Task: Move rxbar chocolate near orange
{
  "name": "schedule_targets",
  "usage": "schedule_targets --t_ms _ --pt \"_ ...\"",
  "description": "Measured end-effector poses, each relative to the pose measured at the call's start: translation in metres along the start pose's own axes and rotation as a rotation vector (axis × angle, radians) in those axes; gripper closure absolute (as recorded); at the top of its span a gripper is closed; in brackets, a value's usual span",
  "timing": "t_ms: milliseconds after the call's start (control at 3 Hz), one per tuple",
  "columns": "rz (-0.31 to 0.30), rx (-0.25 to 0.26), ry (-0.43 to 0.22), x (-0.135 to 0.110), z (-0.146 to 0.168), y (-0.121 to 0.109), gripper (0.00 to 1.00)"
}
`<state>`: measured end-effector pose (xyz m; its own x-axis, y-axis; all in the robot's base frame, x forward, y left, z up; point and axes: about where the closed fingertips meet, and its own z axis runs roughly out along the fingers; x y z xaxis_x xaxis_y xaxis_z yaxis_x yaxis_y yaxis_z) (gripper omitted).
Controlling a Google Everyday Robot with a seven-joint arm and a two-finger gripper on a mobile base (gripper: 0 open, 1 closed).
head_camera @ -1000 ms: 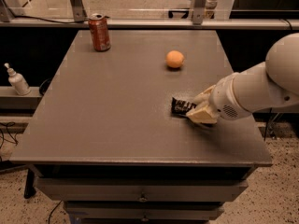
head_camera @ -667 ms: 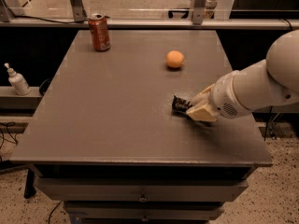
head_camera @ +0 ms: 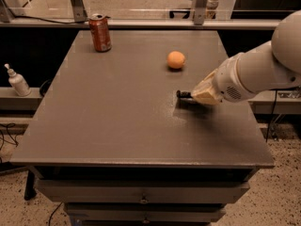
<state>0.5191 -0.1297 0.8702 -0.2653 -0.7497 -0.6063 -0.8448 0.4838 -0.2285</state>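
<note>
gripper: the cream-coloured gripper (head_camera: 201, 95) is seen low over the right side of the table, a bit nearer than the middle, with its tip pointed left

grip state: it's pinched onto the rxbar chocolate, as far as can be made out. Most of the wrapper is covered by the tip

rxbar chocolate: only the black left end of the rxbar chocolate (head_camera: 184, 95) is shown, poking out from the gripper. A soft shadow is cast on the tabletop just under and nearer than it. It's lifted clear of the surface

orange: the orange (head_camera: 176, 60) is sat on the table, further back and slightly left of the bar. It's near the bar but clearly apart from it, with bare tabletop between them

arm: a fat white arm (head_camera: 256, 69) is brought in from the right edge, angled down toward the table

soda can: a red soda can (head_camera: 100, 32) is stood upright at the far left of the table, well apart from everything else

table: a grey-brown table (head_camera: 113, 112) with drawers (head_camera: 141, 194) fitted below the near edge

off to the side: a small white pump bottle (head_camera: 18, 81) is parked on a ledge left of the table
</note>
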Motion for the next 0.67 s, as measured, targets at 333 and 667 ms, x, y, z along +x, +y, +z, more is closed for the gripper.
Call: schedule_targets --t_ms 333,667 --pt "-0.034 0.079 -0.007 -0.013 -0.007 -0.038 1.0" --pt "-0.086 0.169 -0.01 -0.022 -0.016 -0.085 1.0"
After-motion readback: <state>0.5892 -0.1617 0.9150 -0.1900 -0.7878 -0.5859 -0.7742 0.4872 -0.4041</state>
